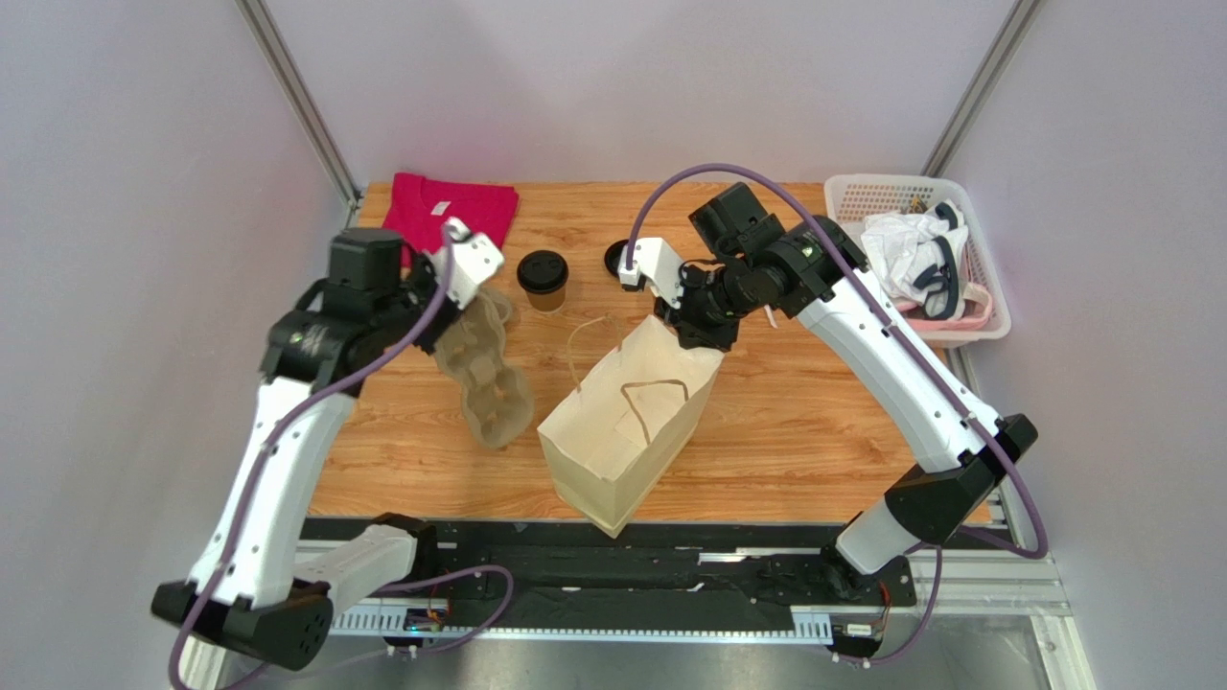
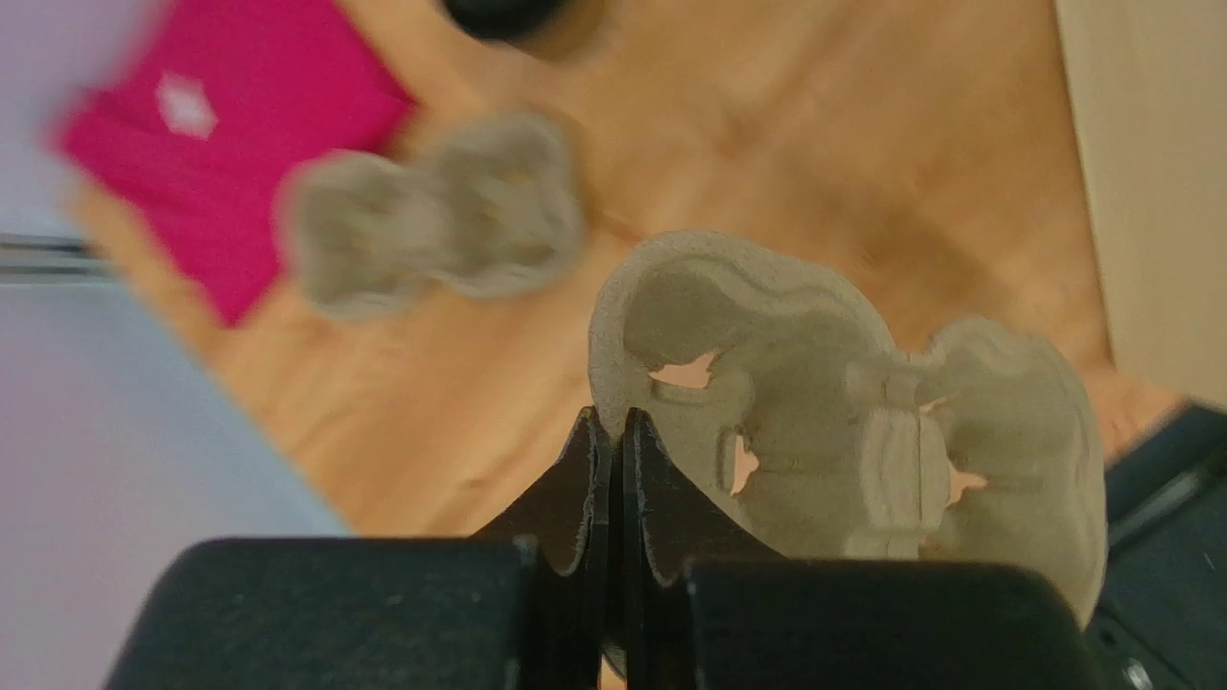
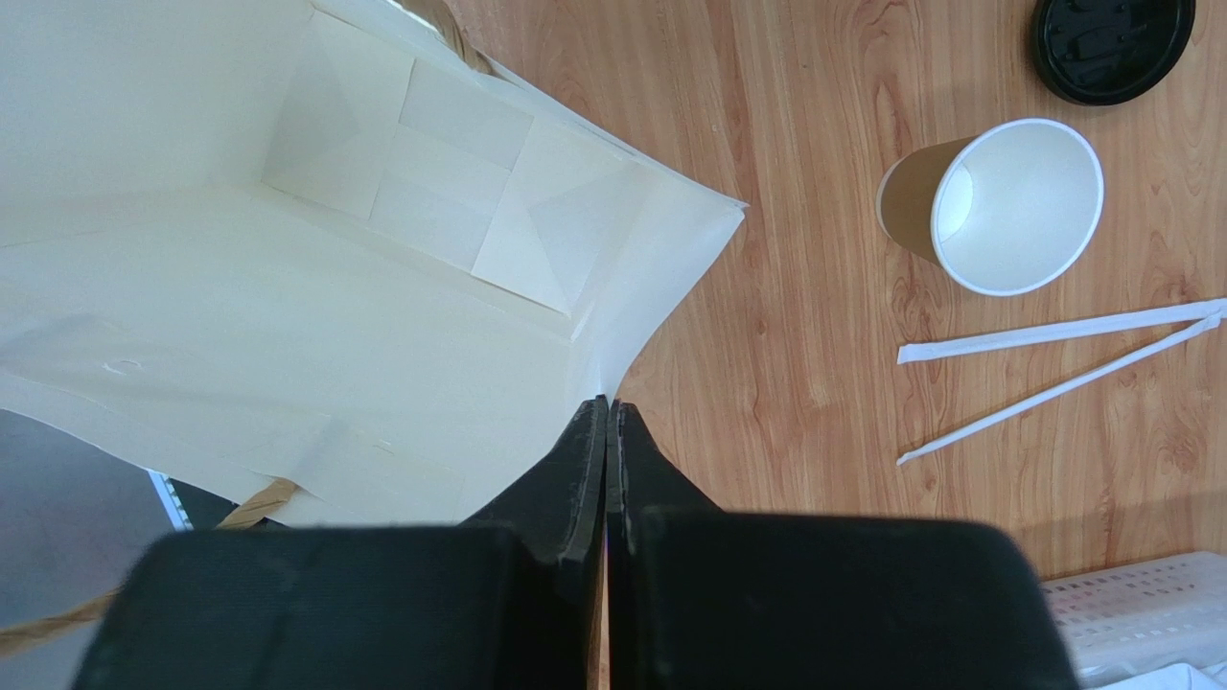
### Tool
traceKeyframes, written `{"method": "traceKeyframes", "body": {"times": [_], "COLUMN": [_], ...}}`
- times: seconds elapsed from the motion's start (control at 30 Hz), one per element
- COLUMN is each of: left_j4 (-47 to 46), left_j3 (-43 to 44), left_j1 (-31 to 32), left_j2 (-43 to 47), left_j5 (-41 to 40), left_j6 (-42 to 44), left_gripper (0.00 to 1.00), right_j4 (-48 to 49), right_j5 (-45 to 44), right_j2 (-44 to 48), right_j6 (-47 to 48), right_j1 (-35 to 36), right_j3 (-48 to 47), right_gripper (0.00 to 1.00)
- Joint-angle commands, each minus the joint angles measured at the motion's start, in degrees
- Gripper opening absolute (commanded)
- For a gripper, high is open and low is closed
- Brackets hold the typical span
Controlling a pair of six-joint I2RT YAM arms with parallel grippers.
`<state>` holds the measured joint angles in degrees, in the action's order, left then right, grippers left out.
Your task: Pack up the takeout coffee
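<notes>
The takeout coffee, a tan cup under a black lid, stands at the back middle of the table; its lid just shows at the top edge of the left wrist view. My left gripper is shut on the edge of a grey pulp cup carrier and holds it above the wood, left of the coffee. My right gripper is shut on the rim of the paper bag, whose mouth gapes and shows a bare white inside.
A second pulp carrier lies below on the table beside a pink cloth. An open tan cup, a loose black lid and two wrapped straws lie behind the bag. A white basket holds cloths at back right.
</notes>
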<state>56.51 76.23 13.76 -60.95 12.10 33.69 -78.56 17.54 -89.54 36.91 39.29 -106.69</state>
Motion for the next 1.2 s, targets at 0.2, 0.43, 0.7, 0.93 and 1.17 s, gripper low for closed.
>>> {"method": "traceKeyframes", "body": {"times": [0.2, 0.43, 0.7, 0.93, 1.17], "left_j4": [-8.5, -13.1, -13.5, -11.2, -9.8], "left_j3": [-17.0, -20.7, -17.9, -13.8, -14.8], "left_j1": [-7.9, -8.5, -9.5, -9.7, -9.7], "left_j2": [-7.3, -15.1, -24.8, -29.4, -29.8], "left_j5": [22.4, 24.4, 21.1, 17.7, 15.1], "left_j6": [19.9, 28.9, 28.7, 28.5, 31.1], "left_gripper": [0.0, 0.05, 0.32, 0.43, 0.44], "right_j4": [-10.6, -11.0, -11.9, -12.2, -12.5], "right_j5": [0.0, 0.4, 0.6, 0.6, 0.4], "right_j2": [0.7, 0.2, -1.1, -1.3, -1.7], "right_j6": [0.9, 0.3, 0.4, 0.4, 0.4], "right_j1": [-0.2, -0.3, -0.3, -0.3, -0.2], "right_j3": [-1.6, -2.7, -4.3, -4.6, -5.2], "right_gripper": [0.0, 0.0, 0.0, 0.0, 0.0]}}
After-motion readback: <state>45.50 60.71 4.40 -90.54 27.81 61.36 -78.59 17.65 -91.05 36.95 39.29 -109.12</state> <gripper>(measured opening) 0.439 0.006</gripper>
